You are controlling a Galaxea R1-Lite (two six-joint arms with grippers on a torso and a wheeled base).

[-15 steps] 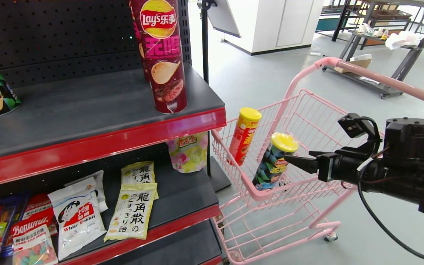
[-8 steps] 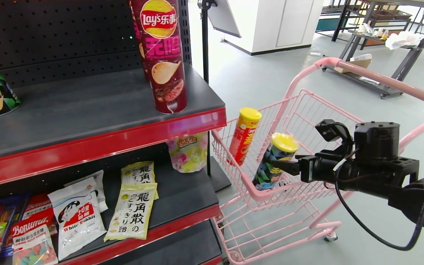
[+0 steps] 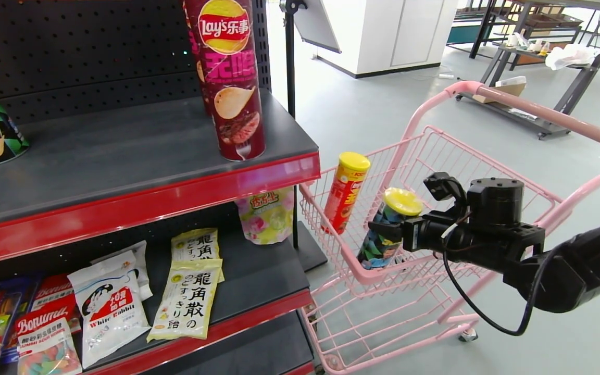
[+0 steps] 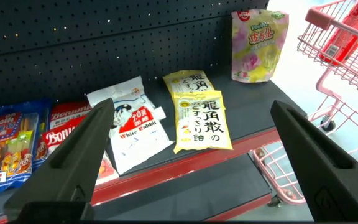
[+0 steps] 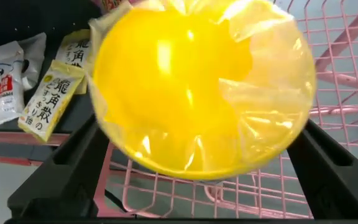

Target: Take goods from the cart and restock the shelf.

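Head view: right gripper (image 3: 383,229) wide astride can (image 3: 403,202), seemingly inside cart rim (image 3: 370,278)

Right arm (image 3: 571,271): enters from the right, with the forearm stretched nearly level over the cart (image 3: 487,99) basket.
Right wrist (image 3: 492,205): tilted slightly down, pointing at the dark can in the basket.
Right gripper (image 3: 383,230): fingers (image 5: 73,168) spread wide, one on each side of the dark can (image 3: 378,247), just under its yellow lid and not closed on it.
Left gripper (image 4: 191,106): hangs in front of the lower shelf (image 4: 241,146), pointing nearly level toward it.
Left fingers (image 4: 67,162): wide apart, with nothing between them.
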